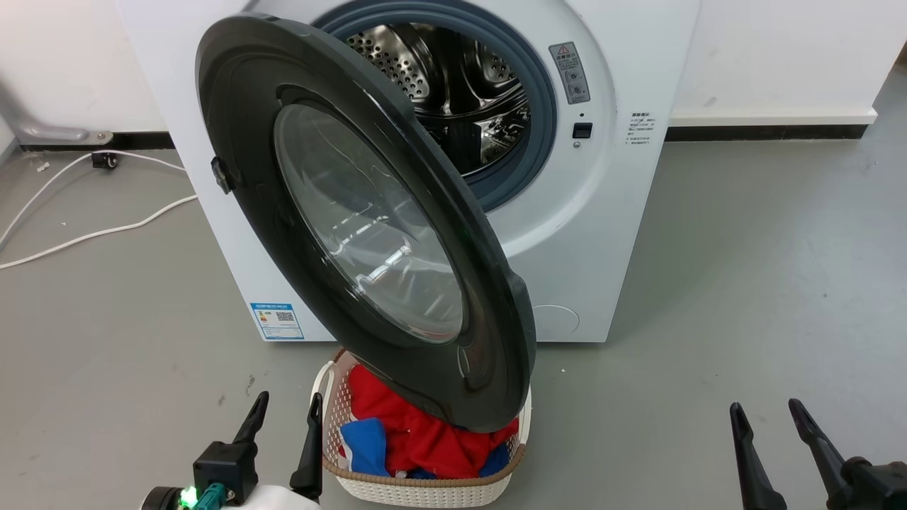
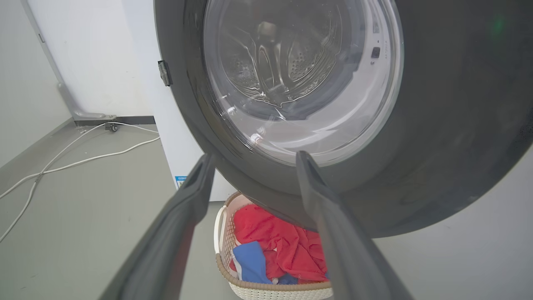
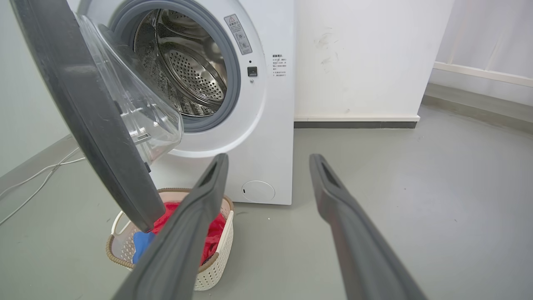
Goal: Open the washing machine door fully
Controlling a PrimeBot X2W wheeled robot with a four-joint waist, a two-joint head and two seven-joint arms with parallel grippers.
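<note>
Head view sets the part-open washing machine door (image 1: 368,219) at frame centre, hinged on its left edge, its free lower rim just up-right of the spread, empty left gripper (image 1: 290,398), nearer than the equally spread right gripper (image 1: 765,405) at lower right.

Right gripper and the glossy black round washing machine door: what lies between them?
In the head view, bare grey floor separates the right gripper from the glossy black round washing machine door.
</note>
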